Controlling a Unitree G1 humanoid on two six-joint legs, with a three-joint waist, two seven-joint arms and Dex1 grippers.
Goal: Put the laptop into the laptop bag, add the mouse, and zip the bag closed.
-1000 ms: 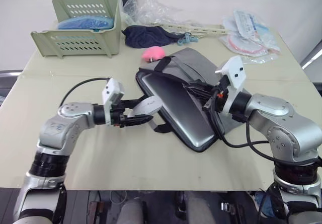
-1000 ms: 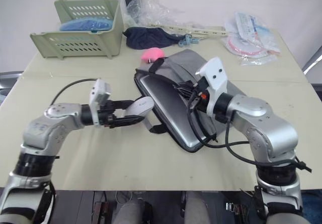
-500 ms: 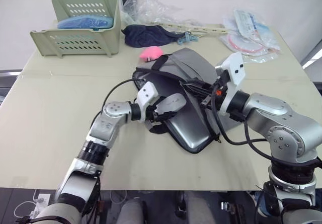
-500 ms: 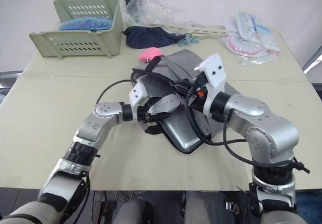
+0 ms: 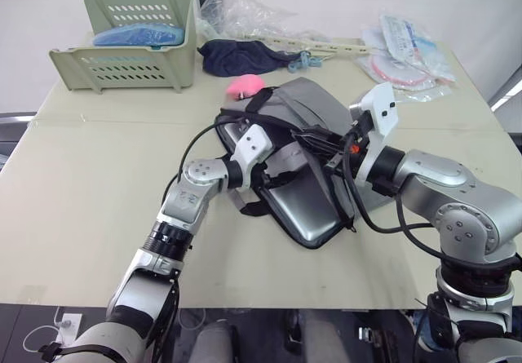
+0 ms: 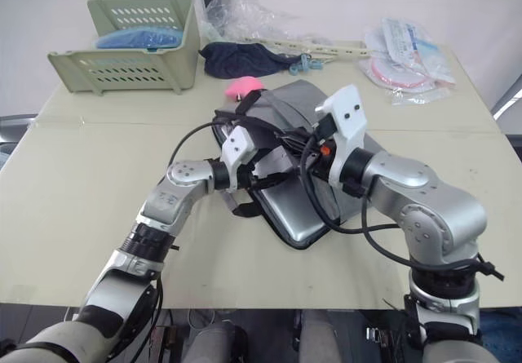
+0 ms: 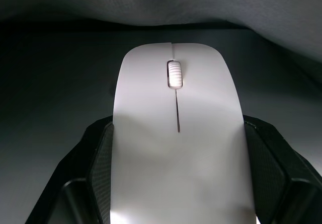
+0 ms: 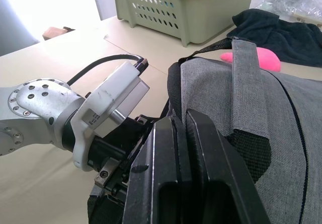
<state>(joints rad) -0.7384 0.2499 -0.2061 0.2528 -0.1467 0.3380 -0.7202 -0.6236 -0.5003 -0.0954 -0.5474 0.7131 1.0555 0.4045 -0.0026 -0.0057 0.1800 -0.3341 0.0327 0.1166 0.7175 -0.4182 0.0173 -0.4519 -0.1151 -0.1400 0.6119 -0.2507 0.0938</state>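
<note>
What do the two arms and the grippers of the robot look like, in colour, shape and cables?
Both arms are silver-grey metal with rounded joint housings and black bands. A white angular box sits at each wrist. A black cable loops along the left arm, and a thicker bundle along the right. The left gripper and the right gripper have black fingers.

The mouse [image 7: 176, 133] was smooth white plastic with a soft sheen and a ribbed scroll wheel, clamped between matt black textured fingers [image 7: 100, 158]. Around it, the laptop bag [image 8: 282, 128] was grey woven cloth, matt and slightly coarse, with black trim and a grey webbing strap. Inside the bag, the laptop [image 5: 306, 208] showed brushed silver metal with a dull gleam. Beyond the bag stood a slotted pale-green plastic basket [image 5: 130, 49] and crinkled clear plastic wrapping [image 5: 245, 12].
</note>
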